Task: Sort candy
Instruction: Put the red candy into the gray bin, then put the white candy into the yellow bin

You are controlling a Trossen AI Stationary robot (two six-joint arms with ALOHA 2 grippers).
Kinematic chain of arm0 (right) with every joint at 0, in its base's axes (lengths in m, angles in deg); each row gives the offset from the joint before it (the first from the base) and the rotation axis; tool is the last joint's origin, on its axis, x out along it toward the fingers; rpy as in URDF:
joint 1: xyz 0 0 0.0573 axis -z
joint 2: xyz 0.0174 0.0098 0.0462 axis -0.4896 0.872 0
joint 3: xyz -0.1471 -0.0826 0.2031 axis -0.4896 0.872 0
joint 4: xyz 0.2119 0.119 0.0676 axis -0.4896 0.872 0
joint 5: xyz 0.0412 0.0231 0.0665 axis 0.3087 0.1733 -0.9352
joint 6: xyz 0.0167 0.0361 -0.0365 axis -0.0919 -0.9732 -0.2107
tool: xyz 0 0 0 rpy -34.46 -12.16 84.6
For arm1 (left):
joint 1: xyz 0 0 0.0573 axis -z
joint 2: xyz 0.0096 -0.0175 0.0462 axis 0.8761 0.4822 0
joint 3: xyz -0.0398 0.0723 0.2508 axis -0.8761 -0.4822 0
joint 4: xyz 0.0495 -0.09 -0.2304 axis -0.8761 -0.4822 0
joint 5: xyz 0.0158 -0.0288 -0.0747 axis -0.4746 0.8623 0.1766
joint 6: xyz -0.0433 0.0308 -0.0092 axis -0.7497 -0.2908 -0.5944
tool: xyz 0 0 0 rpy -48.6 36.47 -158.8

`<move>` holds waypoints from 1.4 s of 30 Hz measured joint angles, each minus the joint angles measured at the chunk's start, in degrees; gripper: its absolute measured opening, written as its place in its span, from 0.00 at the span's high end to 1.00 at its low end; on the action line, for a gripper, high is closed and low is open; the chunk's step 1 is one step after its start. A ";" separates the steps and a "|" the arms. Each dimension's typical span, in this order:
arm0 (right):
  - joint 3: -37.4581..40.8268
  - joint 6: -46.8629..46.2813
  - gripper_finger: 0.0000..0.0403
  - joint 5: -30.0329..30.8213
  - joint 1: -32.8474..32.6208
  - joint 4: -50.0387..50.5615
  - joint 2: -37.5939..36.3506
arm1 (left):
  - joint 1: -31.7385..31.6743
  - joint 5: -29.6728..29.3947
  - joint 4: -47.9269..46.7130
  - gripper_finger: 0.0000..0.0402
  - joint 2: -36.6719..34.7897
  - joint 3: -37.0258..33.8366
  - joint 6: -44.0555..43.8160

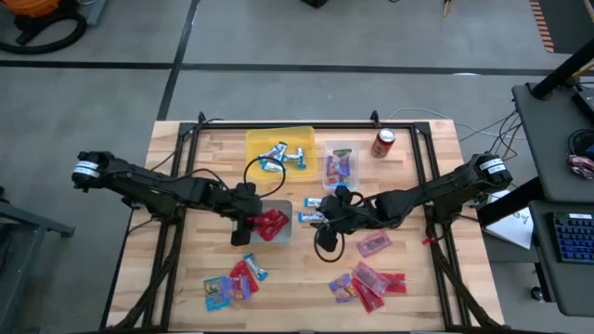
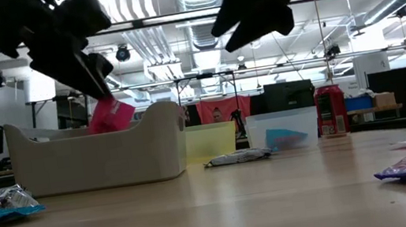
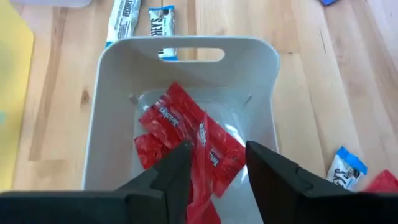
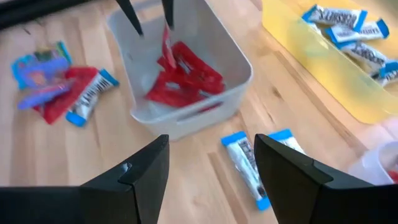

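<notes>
Just above the white bin (image 1: pixel 277 225) at the table's middle, the left gripper (image 3: pixel 214 167) hangs with its fingers parted, a red packet (image 3: pixel 200 180) upright between them over the other red packets (image 3: pixel 177 127) lying inside; whether they still pinch it I cannot tell. To its right, the right gripper (image 4: pixel 211 165) hovers released and empty above two blue-and-silver mini bars (image 4: pixel 249 167) on the wood. More mini bars (image 1: pixel 283 155) sit in the yellow bin (image 1: pixel 278 139) at the far side.

Both arms (image 1: pixel 167 190) dark, jointed, white-banded at outer joints; black cables looped alongside. Fingers (image 3: pixel 280 186) matte black, tapered.
</notes>
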 joint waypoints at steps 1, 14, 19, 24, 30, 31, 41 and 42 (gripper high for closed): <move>0.27 0.00 0.44 0.00 0.07 0.42 0.04 | 0.00 -0.01 -0.32 0.65 0.00 0.51 0.40; 2.78 1.83 0.44 1.96 0.09 1.16 2.10 | 0.06 -0.01 -7.91 0.65 -0.14 7.69 3.90; 2.80 8.87 0.44 1.99 0.09 1.18 7.09 | 0.58 0.02 -7.45 0.65 -0.79 6.94 4.04; 2.82 12.98 0.44 4.45 0.71 0.98 12.10 | 2.07 0.02 -4.48 0.65 -0.97 6.01 3.99; 2.86 13.76 0.44 3.83 3.42 0.68 15.05 | 4.68 0.04 5.31 0.65 -1.12 3.33 4.04; 2.86 14.24 0.44 3.03 3.92 0.32 15.30 | 5.03 0.04 7.00 0.65 -1.14 2.66 4.04; 2.86 18.74 0.44 -3.26 7.16 -5.70 17.61 | 7.57 0.04 19.87 0.65 -1.46 -1.01 3.00; 2.86 18.95 0.44 -3.64 7.37 -5.99 17.82 | 7.84 0.04 21.74 0.65 -1.65 -1.54 3.01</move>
